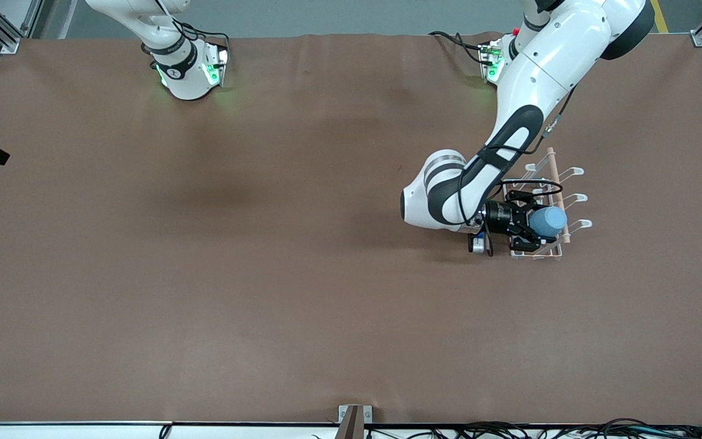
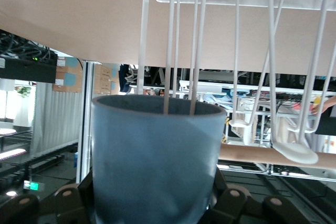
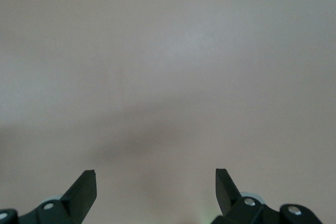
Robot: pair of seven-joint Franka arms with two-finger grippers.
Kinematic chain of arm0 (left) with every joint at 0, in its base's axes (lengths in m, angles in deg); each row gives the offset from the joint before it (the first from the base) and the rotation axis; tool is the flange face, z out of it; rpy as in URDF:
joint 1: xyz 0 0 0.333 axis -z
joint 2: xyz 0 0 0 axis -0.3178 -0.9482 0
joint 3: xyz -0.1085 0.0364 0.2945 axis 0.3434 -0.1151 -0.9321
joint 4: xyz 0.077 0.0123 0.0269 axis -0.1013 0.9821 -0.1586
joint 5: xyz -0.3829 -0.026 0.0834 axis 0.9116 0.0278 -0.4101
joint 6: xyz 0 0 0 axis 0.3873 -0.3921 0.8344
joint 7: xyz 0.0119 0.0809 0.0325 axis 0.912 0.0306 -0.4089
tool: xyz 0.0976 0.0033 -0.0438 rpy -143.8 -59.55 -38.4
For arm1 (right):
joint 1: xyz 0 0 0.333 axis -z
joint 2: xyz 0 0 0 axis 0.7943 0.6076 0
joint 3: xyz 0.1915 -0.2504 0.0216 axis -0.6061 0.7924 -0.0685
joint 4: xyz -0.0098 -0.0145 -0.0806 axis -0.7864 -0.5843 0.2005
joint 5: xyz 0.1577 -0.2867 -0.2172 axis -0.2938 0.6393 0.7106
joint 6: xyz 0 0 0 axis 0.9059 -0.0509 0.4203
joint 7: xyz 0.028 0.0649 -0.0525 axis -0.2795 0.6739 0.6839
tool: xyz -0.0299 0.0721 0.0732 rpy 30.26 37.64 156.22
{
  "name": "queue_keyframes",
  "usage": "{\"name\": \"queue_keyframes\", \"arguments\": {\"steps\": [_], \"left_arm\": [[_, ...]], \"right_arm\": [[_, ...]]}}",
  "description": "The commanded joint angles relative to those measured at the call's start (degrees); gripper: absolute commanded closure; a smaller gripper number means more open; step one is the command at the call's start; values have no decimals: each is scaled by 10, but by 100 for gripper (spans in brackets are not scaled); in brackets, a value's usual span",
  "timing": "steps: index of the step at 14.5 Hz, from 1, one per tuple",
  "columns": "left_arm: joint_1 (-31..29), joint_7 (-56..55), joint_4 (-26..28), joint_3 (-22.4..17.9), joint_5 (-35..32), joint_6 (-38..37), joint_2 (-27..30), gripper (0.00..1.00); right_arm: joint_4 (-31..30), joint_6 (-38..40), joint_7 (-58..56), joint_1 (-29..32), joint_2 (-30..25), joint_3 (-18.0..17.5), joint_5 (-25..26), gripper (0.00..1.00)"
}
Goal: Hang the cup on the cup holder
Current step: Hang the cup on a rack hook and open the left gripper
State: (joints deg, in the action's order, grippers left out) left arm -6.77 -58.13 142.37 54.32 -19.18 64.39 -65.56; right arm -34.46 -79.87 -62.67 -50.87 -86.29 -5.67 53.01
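Your left gripper (image 1: 532, 227): jaws either side of cup (image 1: 548, 221), whether clamped or loosening you cannot tell. Cup sits over prong (image 2: 184, 51) of cup holder (image 1: 561, 183), toward left arm's end of surface (image 1: 265, 274). Your right gripper (image 3: 156, 186): jaws wide apart, empty, arm waiting above bare surface.
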Motion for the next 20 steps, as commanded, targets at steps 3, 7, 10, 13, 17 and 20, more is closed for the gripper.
{"name": "queue_keyframes", "arguments": {"steps": [3,7,10,13,17,20], "left_arm": [[5,-2,-13,0,18,-13,21,10],[1,-4,-37,4,56,-8,73,5],[-8,-57,-67,3,130,34,132,0],[-47,-130,-67,-1,230,104,202,0],[-81,-190,-66,-70,400,205,295,0],[-79,-273,-66,-157,548,260,339,0]], "right_arm": [[7,-32,-76,8,3,-6,1,0],[7,-43,-91,2,1,-10,10,0],[7,-43,-91,4,1,-10,10,0],[7,-40,-90,3,1,-9,10,0],[7,-41,-88,4,1,-9,10,0],[7,-41,-87,3,1,-9,10,0]]}}
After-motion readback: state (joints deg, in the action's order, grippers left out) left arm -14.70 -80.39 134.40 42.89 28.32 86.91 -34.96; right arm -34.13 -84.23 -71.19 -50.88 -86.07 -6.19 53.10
